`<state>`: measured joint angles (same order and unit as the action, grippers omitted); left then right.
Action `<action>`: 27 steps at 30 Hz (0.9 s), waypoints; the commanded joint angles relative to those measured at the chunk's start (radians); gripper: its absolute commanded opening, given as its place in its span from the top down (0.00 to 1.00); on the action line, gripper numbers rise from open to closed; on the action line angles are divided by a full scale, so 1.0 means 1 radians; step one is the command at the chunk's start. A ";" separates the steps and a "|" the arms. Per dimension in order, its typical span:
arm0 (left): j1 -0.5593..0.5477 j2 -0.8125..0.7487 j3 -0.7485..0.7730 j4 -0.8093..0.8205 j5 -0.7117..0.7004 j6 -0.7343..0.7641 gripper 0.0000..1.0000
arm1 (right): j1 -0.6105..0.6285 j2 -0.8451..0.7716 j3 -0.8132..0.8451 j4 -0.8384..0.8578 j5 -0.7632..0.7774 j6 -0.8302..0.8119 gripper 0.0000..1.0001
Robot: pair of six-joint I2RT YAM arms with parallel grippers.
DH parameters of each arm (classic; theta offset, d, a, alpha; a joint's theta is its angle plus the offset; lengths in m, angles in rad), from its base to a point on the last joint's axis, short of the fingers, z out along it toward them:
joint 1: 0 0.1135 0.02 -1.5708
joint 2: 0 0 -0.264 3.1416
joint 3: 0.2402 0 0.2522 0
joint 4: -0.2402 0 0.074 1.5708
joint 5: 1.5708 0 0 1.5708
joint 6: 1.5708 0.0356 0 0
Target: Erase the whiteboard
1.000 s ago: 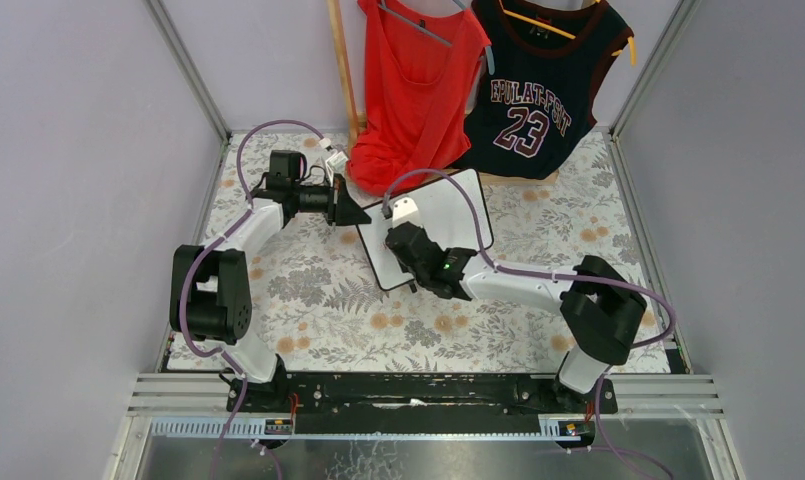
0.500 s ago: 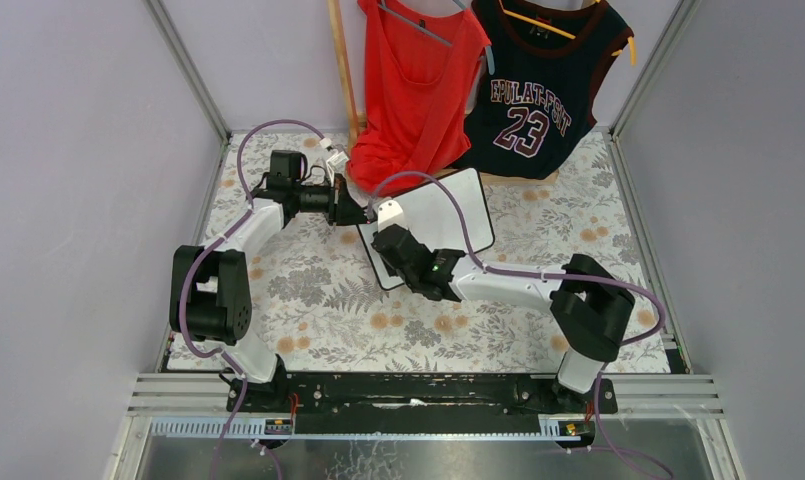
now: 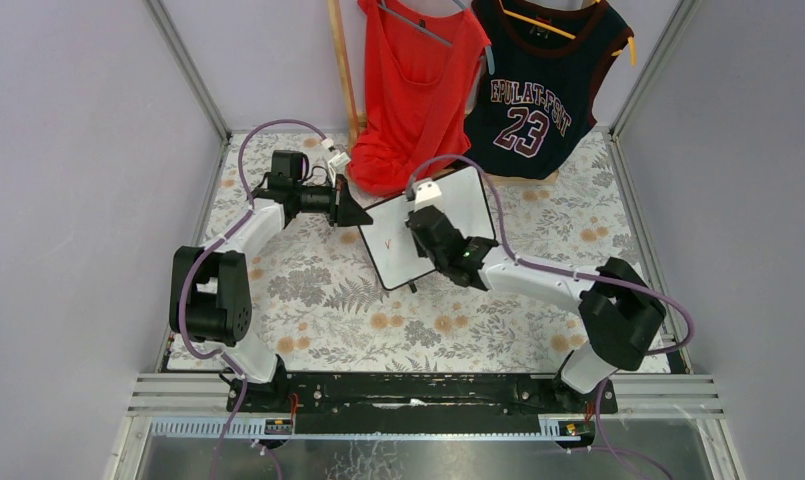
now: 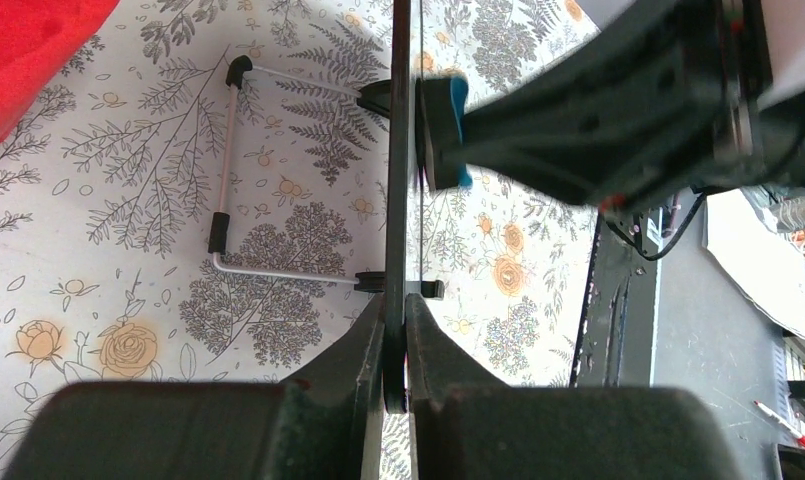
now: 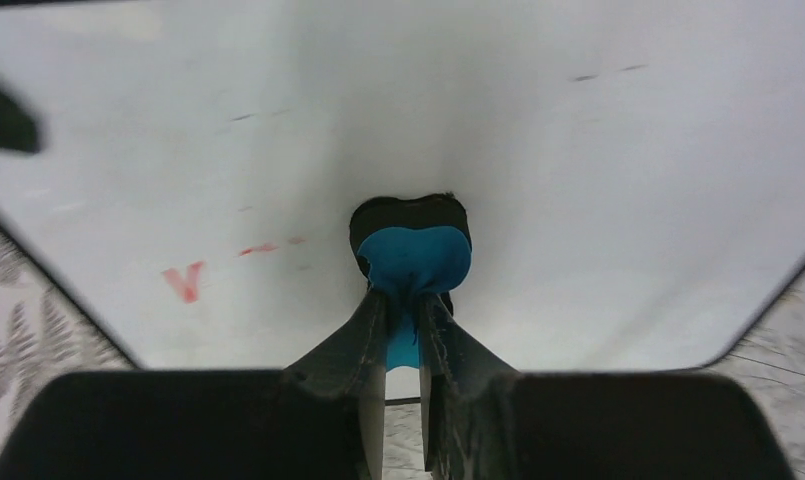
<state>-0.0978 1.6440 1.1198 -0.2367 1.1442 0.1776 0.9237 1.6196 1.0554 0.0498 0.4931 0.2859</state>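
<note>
The whiteboard (image 3: 393, 255) stands tilted on the floral cloth, with a small red V mark (image 3: 387, 241) near its left side. My left gripper (image 3: 362, 214) is shut on its left edge. In the left wrist view the whiteboard (image 4: 399, 150) shows edge-on between the closed fingers of the left gripper (image 4: 396, 305). My right gripper (image 3: 427, 214) is shut on a blue eraser (image 5: 413, 260) pressed flat against the middle of the whiteboard (image 5: 598, 170). In the right wrist view the red V mark (image 5: 185, 281) and faint red streaks lie left of the right gripper (image 5: 403, 305).
A red top (image 3: 413, 90) and a dark number 23 jersey (image 3: 538, 95) hang just behind the board, beside a wooden pole (image 3: 343, 70). The board's wire stand (image 4: 223, 190) rests on the floral cloth (image 3: 308, 290). Lilac walls close in both sides.
My right arm has swept the eraser from the board's lower left up towards its middle, uncovering a red V mark. The left gripper has stayed on the board's edge.
</note>
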 commanded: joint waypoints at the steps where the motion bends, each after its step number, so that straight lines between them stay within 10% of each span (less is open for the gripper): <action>1: -0.014 -0.015 -0.002 -0.070 -0.030 0.072 1.00 | -0.088 -0.066 -0.024 0.007 0.150 -0.064 1.00; 27: -0.014 -0.017 -0.002 -0.070 -0.027 0.065 1.00 | 0.138 0.095 0.179 0.009 0.047 -0.012 1.00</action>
<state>-0.0994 1.6325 1.1198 -0.2600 1.1454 0.1871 1.0279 1.6920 1.1759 0.0296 0.5755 0.2466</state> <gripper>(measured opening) 0.065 0.195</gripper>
